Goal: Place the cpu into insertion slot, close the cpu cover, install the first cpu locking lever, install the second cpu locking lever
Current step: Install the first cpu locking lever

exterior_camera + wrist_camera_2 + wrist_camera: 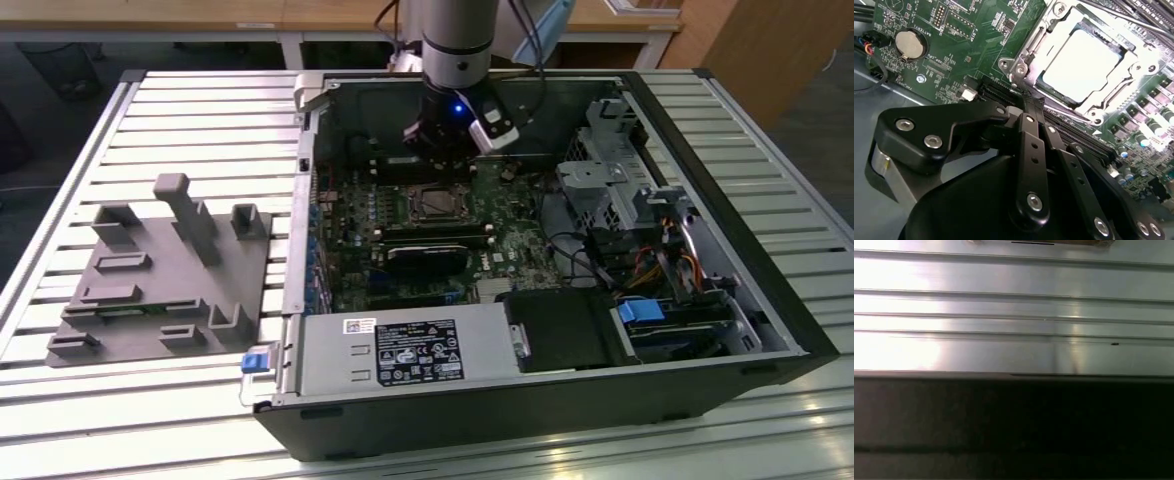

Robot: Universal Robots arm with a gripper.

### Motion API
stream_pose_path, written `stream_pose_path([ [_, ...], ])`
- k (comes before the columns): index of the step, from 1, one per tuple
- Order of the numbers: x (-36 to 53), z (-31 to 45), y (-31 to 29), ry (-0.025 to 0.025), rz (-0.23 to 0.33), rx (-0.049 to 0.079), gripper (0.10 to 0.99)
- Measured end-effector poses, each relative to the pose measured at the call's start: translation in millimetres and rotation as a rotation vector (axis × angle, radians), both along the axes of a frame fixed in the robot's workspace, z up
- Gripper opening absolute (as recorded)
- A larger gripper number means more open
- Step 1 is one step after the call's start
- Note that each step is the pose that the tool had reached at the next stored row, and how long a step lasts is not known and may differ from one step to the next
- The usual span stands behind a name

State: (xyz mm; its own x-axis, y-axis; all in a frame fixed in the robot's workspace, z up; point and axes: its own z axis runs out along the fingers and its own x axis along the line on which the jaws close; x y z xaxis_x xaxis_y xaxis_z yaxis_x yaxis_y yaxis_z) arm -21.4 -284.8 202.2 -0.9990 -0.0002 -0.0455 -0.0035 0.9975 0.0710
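Observation:
In the second wrist view the cpu [1081, 62], with a pale silver top, lies flat in the insertion slot [1029, 70] on the green board. The silvery cpu cover [1114, 95] is down around it, framing the chip. A thin locking lever [1124, 19] runs along one side of the socket. My gripper [1021, 106] is shut with nothing in it, its black fingers [1031, 150] ending just short of the socket's corner. In the exterior view the gripper [445, 162] hangs inside the open computer case, just behind the slot [434, 203].
A coin battery [909, 44] sits on the board away from the socket. In the exterior view a black heatsink [430, 252] lies in front of the slot, a drive cage [607, 190] on the right, a power supply [400, 352] in front, and a grey fixture tray [160, 270] on the slatted table at left.

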Motion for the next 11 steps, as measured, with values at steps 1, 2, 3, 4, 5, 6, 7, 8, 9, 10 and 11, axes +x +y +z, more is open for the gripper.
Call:
stream_pose_path([
  [1,0.2,-1.2,0.0,0.0000,0.000,0.000,0.106],
  [2,0.3,-2.2,0.0,0.0000,0.000,-0.001,0.106],
  [3,0.4,-2.9,0.0,0.0001,0.000,-0.001,0.106],
  [4,0.4,-2.9,-0.1,0.0001,0.000,-0.001,0.106],
  [5,0.4,-2.9,-0.1,0.0001,0.000,-0.001,0.106],
  [6,0.5,-2.9,0.0,0.0001,0.000,-0.001,0.106],
  [7,0.5,-2.7,0.0,0.0000,0.000,-0.001,0.106],
  [8,0.5,-2.1,0.0,0.0000,0.000,-0.001,0.106],
  [9,0.5,-1.5,0.0,-0.0001,0.000,-0.001,0.106],
  [10,0.5,-1.1,0.0,-0.0001,0.000,-0.001,0.106],
  [11,0.6,-1.0,0.1,-0.0001,0.000,-0.001,0.106],
])
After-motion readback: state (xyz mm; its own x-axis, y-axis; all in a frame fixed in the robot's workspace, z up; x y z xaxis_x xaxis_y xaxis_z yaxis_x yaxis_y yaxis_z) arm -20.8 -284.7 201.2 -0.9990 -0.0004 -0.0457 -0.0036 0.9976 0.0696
